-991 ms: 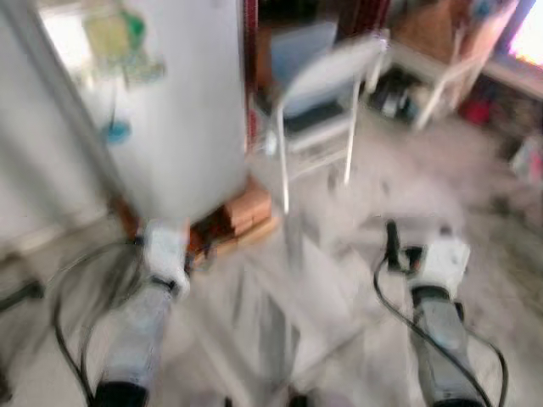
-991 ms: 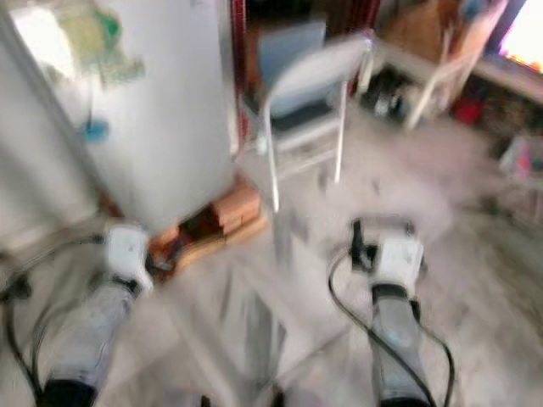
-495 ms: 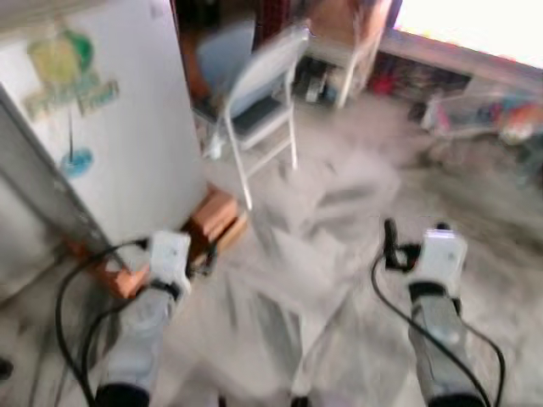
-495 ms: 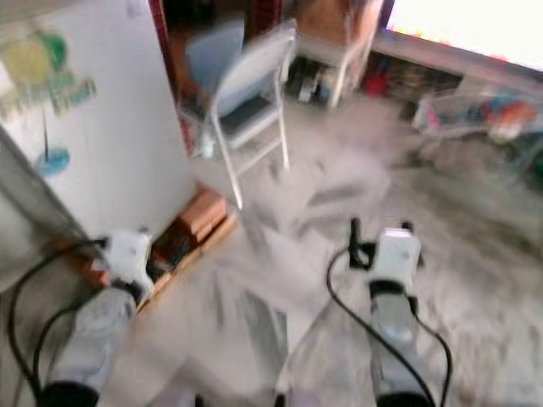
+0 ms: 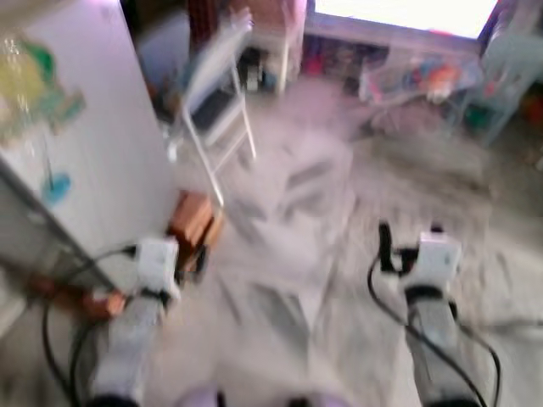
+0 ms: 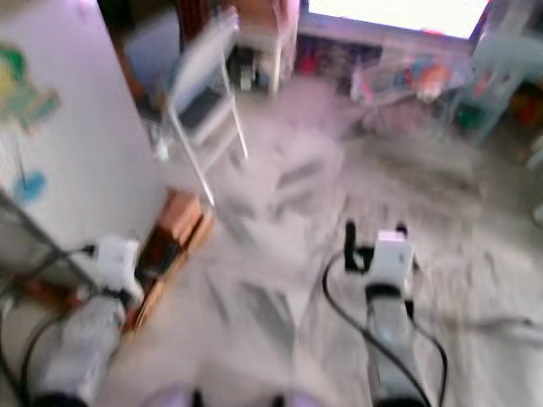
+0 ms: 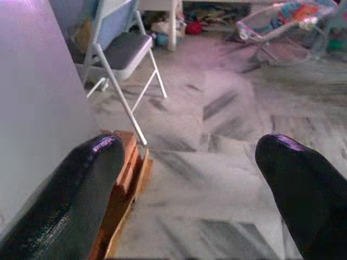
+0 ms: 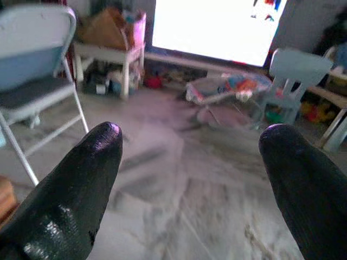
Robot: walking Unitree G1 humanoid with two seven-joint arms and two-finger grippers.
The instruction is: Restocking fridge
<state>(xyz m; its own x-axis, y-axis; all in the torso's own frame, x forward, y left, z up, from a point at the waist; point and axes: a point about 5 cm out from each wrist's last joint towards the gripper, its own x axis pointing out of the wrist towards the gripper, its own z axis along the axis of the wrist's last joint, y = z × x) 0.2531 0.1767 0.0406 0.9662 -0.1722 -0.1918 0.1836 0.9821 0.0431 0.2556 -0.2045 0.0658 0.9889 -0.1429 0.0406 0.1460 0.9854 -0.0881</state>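
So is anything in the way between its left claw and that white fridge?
Nothing visible is. The left gripper, fingers open and empty, hangs right beside the fridge, next to the wooden blocks under it. The folding chair stands further off, past the fridge's corner. The right gripper hangs open over bare floor.

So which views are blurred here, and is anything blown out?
Both eye views are motion-blurred, smearing the folding chair and fridge; the left wrist view is fairly sharp; the right wrist view is slightly soft, its bright TV screen overexposed to white.
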